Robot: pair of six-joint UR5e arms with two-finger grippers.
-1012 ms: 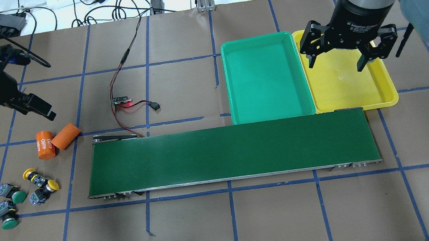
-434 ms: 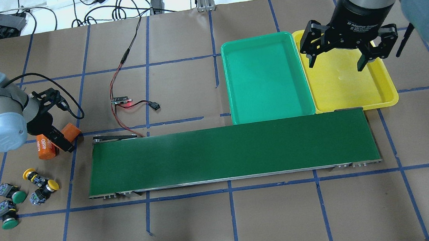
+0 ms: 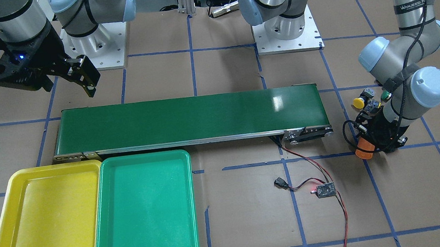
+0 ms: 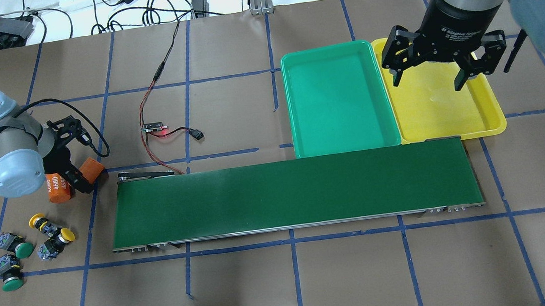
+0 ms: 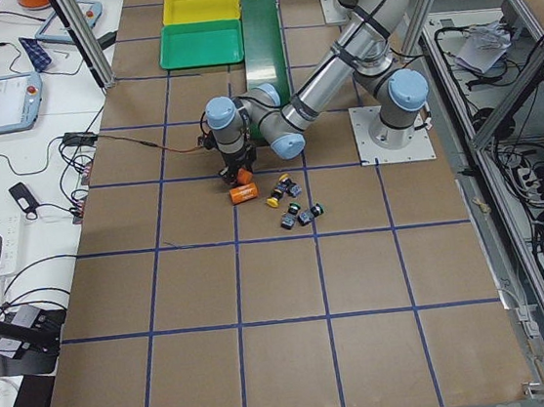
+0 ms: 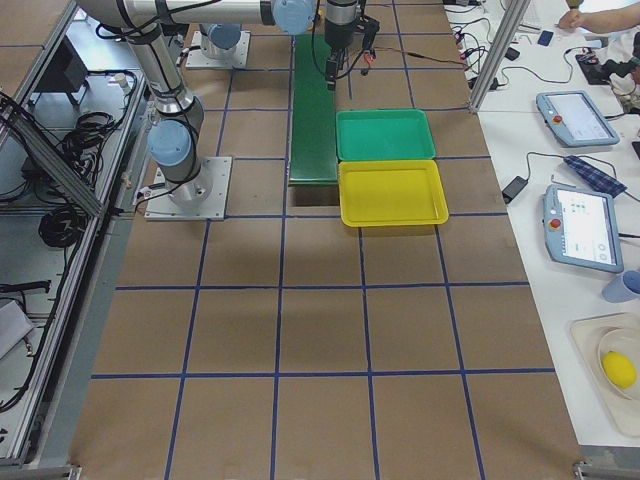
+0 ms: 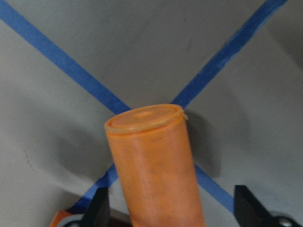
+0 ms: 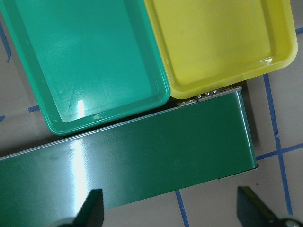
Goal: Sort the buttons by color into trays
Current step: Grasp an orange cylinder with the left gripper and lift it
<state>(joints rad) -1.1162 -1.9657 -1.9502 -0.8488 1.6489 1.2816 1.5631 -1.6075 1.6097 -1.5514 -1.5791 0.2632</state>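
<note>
Your yellow-capped buttons (image 4: 65,236) and green-capped buttons (image 4: 24,250) lie close together on the paper, off the conveyor belt (image 4: 296,193) end. I judge them light, rigid and slick on the domed caps, so grip across the blocky dark bodies. The left gripper (image 7: 173,210) has its fingers spread either side of a plain orange cylinder (image 7: 151,161), which is not a button. The right gripper (image 4: 427,83) hangs wide open over the conveyor belt, and the yellow tray (image 4: 438,112) touches the green tray (image 4: 337,101). The buttons crowd one another, so come down from above, minding the belt's raised edge.
</note>
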